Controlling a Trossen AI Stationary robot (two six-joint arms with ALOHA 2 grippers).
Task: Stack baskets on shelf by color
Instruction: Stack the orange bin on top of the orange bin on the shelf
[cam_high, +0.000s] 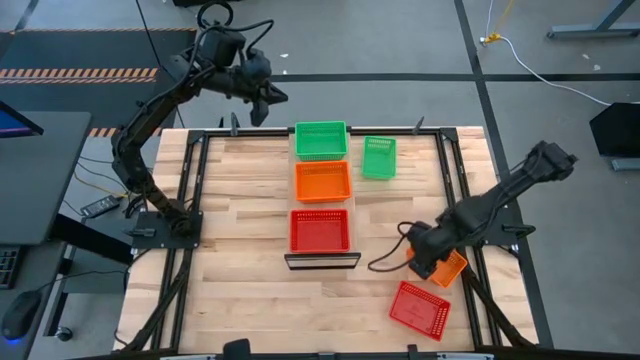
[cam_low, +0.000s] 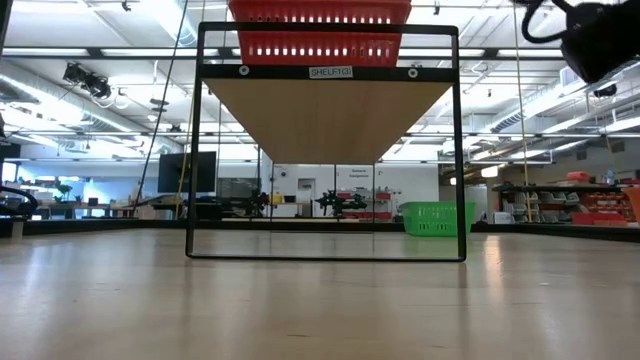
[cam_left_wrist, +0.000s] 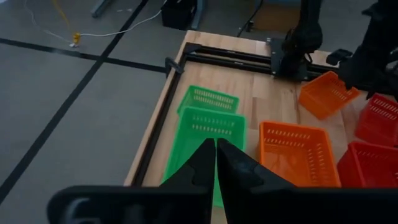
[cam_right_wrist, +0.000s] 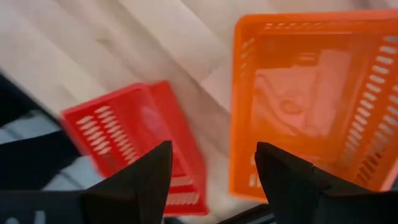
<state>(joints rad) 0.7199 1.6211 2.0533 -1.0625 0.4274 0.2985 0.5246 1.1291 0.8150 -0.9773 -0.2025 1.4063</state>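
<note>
The shelf (cam_high: 322, 261) runs down the table's middle and carries a green basket (cam_high: 320, 140) at its far end, an orange basket (cam_high: 322, 180) in the middle and a red basket (cam_high: 320, 230) at the near end. A loose green basket (cam_high: 379, 157) rests on its base on the table, right of the shelf's far end. A loose orange basket (cam_high: 450, 270) and a loose red basket (cam_high: 419, 309) lie near the right front corner. My right gripper (cam_right_wrist: 214, 165) hangs open just above the loose orange basket (cam_right_wrist: 311, 106). My left gripper (cam_left_wrist: 216, 155) is shut and raised beyond the table's far edge, just left of the shelf's far end.
Dark frame rails (cam_high: 450, 170) run along the table to the left and right of the shelf. In the low view the shelf (cam_low: 330, 110) stands raised on a thin black frame (cam_low: 195, 150), with open tabletop underneath. Bare wood lies left of the shelf.
</note>
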